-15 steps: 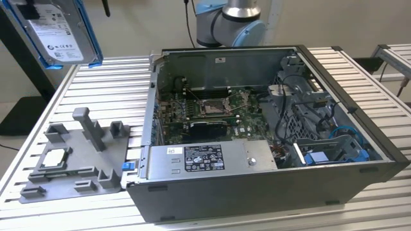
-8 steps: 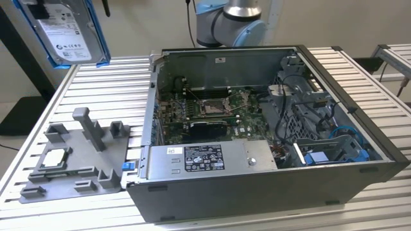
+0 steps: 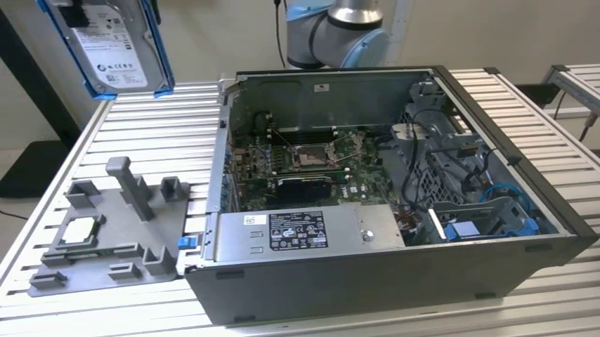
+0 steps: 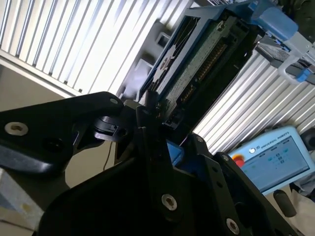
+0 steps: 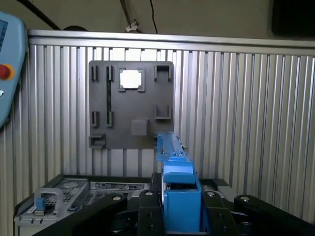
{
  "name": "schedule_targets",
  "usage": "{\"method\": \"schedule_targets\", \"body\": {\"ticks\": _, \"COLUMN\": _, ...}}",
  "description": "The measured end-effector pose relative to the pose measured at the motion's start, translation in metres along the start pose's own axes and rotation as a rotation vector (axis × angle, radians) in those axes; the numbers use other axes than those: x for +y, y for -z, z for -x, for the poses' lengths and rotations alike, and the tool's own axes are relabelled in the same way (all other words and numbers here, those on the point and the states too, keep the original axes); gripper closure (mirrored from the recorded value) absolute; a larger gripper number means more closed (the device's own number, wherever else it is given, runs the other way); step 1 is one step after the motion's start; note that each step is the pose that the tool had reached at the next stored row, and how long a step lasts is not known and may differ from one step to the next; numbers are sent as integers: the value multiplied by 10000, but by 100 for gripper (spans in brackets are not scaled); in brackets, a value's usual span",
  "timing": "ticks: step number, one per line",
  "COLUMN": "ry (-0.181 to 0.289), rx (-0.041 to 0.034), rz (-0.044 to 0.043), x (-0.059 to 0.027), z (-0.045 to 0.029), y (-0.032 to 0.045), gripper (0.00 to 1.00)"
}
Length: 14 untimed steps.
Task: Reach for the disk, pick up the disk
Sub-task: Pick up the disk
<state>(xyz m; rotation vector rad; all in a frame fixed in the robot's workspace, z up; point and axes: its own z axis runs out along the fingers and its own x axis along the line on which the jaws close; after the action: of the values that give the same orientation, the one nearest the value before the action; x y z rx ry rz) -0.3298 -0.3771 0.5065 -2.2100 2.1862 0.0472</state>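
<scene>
The disk [image 3: 117, 49], silver-grey with a white label and a blue bracket, hangs high in the air at the exterior view's upper left, above the slatted table's far corner. In the first wrist view the disk [image 5: 174, 182] appears edge-on, its blue bracket clamped between my black fingers [image 5: 147, 204]. My gripper [image 5: 177, 209] is shut on it. The second wrist view shows the disk's circuit-board side [image 4: 197, 59] rising out of the gripper [image 4: 157, 118].
An open computer case [image 3: 525, 239] takes up the table's middle and right, with a grey labelled box [image 3: 300, 232] inside. A grey fixture plate [image 3: 103, 246] holding a small square chip [image 3: 80, 232] lies at the exterior view's left. A teach pendant [image 4: 275, 157] lies nearby.
</scene>
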Motion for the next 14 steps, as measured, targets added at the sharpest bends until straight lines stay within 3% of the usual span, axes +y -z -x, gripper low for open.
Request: {"method": "schedule_targets", "body": {"ticks": 14, "ry": 2, "rx": 0, "rz": 1, "x": -311, "z": -3, "y": 0, "gripper": 100}}
